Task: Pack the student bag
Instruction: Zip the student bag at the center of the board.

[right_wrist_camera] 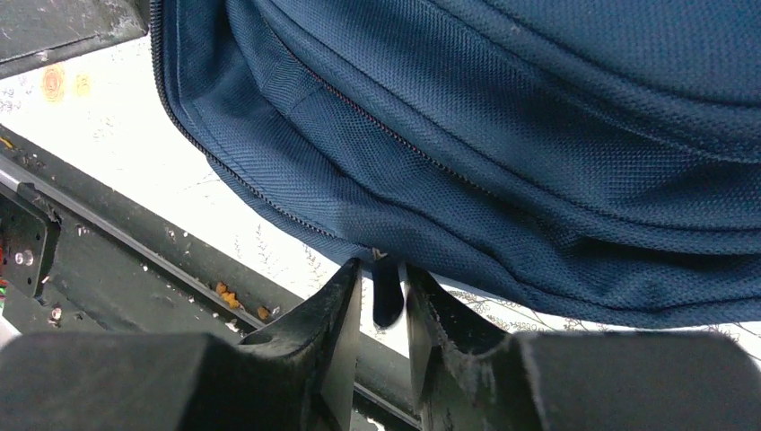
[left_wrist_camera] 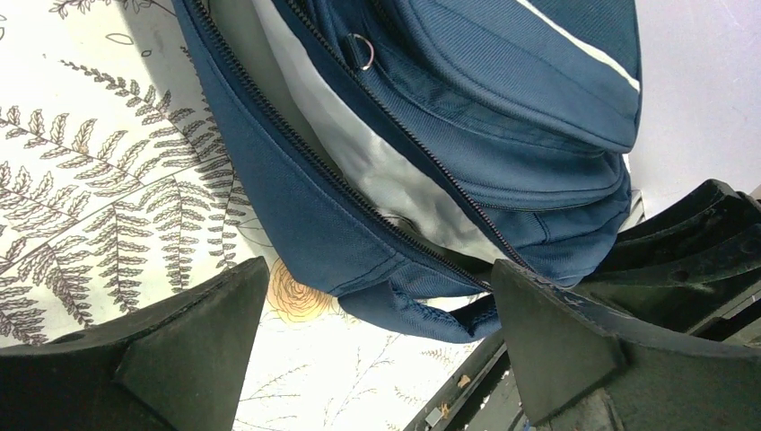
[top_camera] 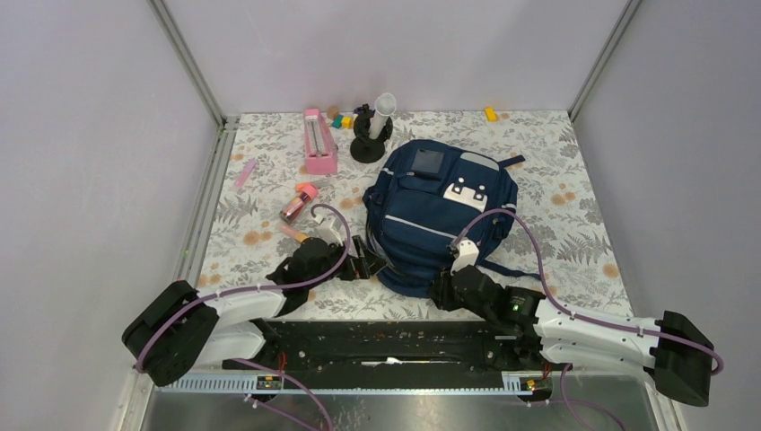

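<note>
While the loose supplies, a pink box point(top_camera: 319, 144) and a small tube point(top_camera: 299, 203) among them, lie at the far left of the tabletop point(top_camera: 574, 224), the left end effector point(left_wrist_camera: 379, 278) gapes fully and holds nothing. It sits at the near-left corner of the student bag point(top_camera: 440, 215), where the zip is parted and pale lining shows, probably to spread that mouth. The bag lies flat mid-tabletop, patches up. The right end effector point(right_wrist_camera: 381, 269) has its jaws narrowly apart around a dark zipper tab point(right_wrist_camera: 387, 301) at the near edge; whether they pinch it, I cannot tell. A black stand point(top_camera: 369, 144) crowds the bag's far side.
</note>
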{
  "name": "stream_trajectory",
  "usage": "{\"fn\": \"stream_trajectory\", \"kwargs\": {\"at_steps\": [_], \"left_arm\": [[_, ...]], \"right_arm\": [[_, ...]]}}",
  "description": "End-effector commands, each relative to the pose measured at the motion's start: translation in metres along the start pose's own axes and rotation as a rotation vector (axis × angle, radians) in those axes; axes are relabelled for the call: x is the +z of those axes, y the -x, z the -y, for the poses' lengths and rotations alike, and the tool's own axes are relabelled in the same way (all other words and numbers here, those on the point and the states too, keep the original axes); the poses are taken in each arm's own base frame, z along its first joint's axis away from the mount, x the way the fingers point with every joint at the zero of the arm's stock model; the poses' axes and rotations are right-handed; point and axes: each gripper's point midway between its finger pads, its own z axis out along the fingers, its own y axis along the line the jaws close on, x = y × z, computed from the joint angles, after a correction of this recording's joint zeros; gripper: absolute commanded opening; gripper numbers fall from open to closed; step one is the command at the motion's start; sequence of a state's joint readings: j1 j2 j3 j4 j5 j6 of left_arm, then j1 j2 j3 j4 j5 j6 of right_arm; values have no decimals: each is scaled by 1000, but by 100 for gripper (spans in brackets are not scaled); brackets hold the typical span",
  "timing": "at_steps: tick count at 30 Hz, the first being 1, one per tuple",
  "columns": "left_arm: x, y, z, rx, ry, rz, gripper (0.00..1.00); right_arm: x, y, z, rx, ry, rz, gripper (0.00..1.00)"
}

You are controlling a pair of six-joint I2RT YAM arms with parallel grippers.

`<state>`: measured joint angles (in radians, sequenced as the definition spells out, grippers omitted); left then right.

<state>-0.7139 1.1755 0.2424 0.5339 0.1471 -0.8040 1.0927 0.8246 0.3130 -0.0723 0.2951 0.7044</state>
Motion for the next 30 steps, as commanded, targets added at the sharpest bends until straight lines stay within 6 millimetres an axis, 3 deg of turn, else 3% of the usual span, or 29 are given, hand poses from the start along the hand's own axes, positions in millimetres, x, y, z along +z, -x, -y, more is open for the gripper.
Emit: {"fn": "stream_trajectory", "kwargs": {"at_steps": [1, 6, 11, 18, 24, 30], "left_arm": [[5, 17, 20, 19, -65, 40, 99], [7, 14, 15, 14, -50, 31, 99], [8, 10, 10, 2, -36, 28, 97], [18, 0, 15, 37, -107, -8, 59], [24, -7, 28, 61, -148, -11, 49], [26, -15, 52, 63, -197, 3, 47]], "right_arm": [[3, 15, -3, 36, -2, 81, 31], [4, 30, -12, 39, 17, 135, 27], [0, 38, -18, 25, 26, 135, 0], [-5, 37, -42, 41, 57, 81, 0], [-4, 42, -74, 38, 89, 48, 0], [0, 51, -92, 29, 97, 41, 0]]}}
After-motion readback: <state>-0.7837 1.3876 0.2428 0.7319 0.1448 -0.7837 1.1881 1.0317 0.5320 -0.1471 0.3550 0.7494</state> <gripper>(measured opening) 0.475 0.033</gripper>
